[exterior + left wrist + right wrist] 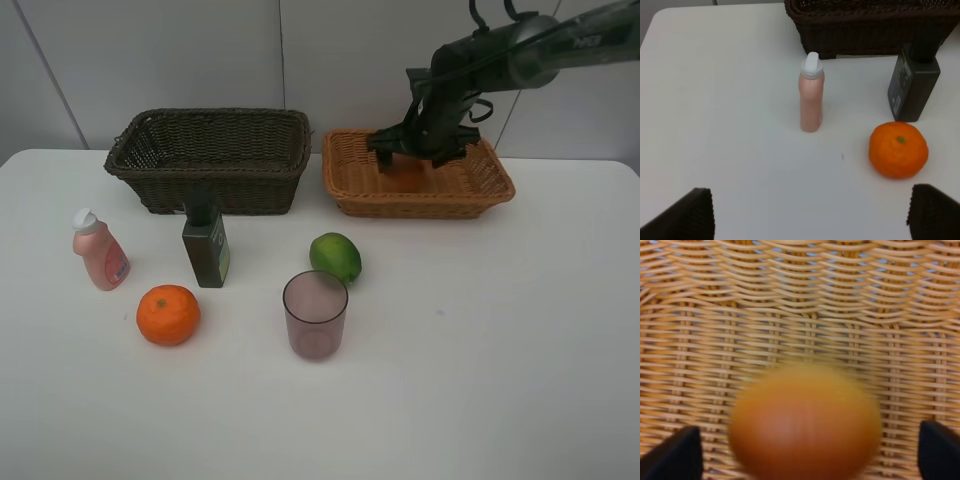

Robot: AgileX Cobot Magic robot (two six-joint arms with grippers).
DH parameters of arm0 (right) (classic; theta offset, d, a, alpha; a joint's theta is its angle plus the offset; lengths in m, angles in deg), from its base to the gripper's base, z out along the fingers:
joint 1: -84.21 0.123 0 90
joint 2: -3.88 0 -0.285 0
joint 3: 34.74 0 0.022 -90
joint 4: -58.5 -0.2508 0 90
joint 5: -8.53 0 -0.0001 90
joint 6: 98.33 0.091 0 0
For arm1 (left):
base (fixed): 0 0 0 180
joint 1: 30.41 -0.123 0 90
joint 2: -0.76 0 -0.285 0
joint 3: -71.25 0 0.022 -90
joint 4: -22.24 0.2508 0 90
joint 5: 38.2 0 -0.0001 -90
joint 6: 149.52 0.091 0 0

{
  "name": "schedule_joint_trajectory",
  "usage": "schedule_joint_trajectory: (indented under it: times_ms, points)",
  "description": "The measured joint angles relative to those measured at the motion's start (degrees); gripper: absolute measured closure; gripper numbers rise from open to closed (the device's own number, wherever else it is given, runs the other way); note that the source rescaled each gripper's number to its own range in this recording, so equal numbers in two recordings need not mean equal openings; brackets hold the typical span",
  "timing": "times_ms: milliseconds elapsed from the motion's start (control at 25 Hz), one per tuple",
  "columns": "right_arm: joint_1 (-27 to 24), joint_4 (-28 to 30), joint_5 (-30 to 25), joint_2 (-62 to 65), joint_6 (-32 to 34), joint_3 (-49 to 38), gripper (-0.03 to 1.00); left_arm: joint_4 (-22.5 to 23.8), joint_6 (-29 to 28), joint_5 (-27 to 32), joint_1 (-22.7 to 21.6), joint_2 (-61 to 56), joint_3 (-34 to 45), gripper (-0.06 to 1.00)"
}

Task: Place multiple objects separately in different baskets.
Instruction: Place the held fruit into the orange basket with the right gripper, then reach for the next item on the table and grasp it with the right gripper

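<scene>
One peach-like fruit [805, 422], blurred, lies in the tan basket [345, 190] between the right gripper's [416, 153] wide-spread jaws, apparently being released there for sorting, while the left gripper [811, 212], also spread, hangs empty near the orange [898, 149].

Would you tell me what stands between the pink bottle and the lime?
The green bottle stands between the pink bottle and the lime; the high view shows it.

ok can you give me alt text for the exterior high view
The right gripper reaches into the tan basket, beside a dark brown basket. On the white table in front stand a pink bottle, green bottle and purplish cup, with an orange and a lime.
</scene>
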Motion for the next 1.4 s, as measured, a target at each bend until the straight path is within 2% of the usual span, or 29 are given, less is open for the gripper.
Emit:
schedule_joint_trajectory:
  times_ms: [80, 160, 440, 600, 760, 960, 1080, 1280, 1400]
  points:
    - [0.0, -0.1, -0.4, 0.0, 0.0, 0.0, 0.03, 0.0, 0.0, 0.0, 0.0, 0.0, 0.0, -0.06]
    - [0.0, -0.1, -1.2, 0.4, 0.0, 0.0, 0.00, 0.0, 0.0, 0.0, 0.0, 0.0, 0.0, -0.06]
    - [2.9, -1.0, -11.1, 6.1, -0.1, 0.0, -0.03, 0.0, 0.0, 0.0, 0.0, 0.0, 0.0, -0.06]
    - [6.7, -3.9, -19.3, 8.9, -2.0, 0.0, -0.03, 0.0, 0.0, 0.0, 0.0, 0.0, 0.0, -0.06]
    - [11.4, -7.8, -23.0, 10.9, -2.8, -1.3, -0.03, 0.0, 0.0, 0.0, 0.0, 0.0, 0.0, -0.06]
    - [17.1, -8.7, -23.5, 12.0, -2.9, -4.6, -0.03, 0.0, 0.0, 0.0, 0.0, 0.0, 0.0, -0.06]
    - [19.9, -8.9, -21.2, 12.0, -2.9, -7.2, -0.03, 0.0, 0.0, 0.0, 0.0, 0.0, 0.0, -0.06]
    - [21.3, -9.0, -14.9, 12.0, -2.8, -11.4, -0.03, 0.0, 0.0, 0.0, 0.0, 0.0, 0.0, -0.06]
    - [21.3, -8.8, -13.3, 11.4, -2.8, -12.2, -0.03, 0.0, 0.0, 0.0, 0.0, 0.0, 0.0, -0.06]
